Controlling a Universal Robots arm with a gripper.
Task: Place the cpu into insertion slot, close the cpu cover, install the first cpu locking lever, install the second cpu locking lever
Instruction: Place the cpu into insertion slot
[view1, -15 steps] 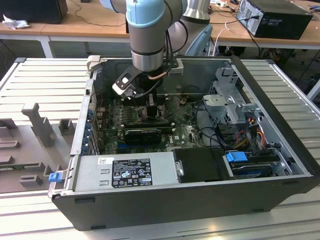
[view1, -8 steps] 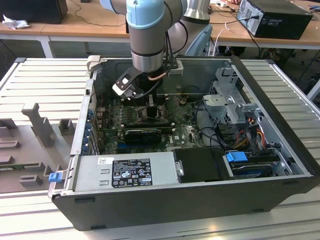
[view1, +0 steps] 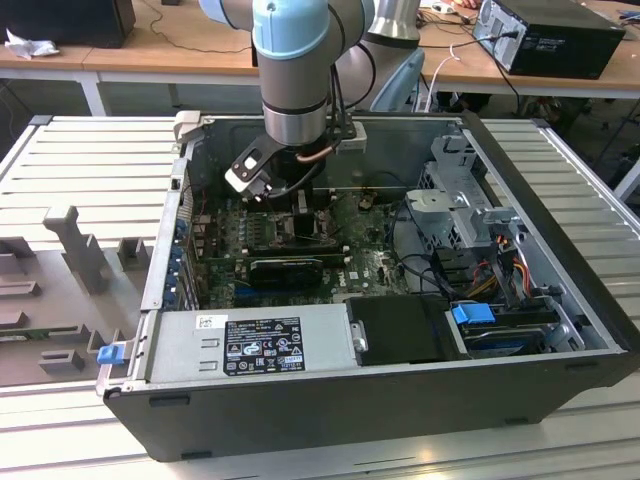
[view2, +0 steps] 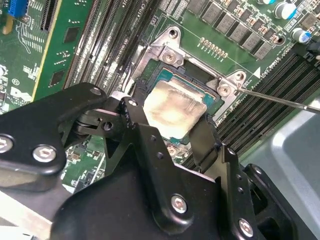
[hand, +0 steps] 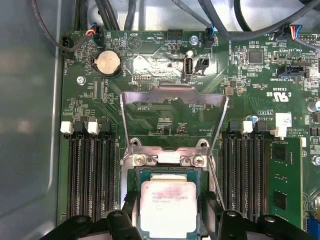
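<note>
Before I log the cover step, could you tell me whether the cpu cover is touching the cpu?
Apart. In the first wrist view the cpu cover stands swung open, board showing through its cut-out, while the cpu lies uncovered.

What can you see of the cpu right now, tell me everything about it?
The cpu is a small flat square chip: a pale silvery metal lid with faint print and dull smears, on a thin green board edge. It lies face up and level in the insertion slot; I cannot tell whether it is fully seated. The gripper is open around it, its black fingers beside two opposite edges. The cpu cover is swung open and does not touch it.
</note>
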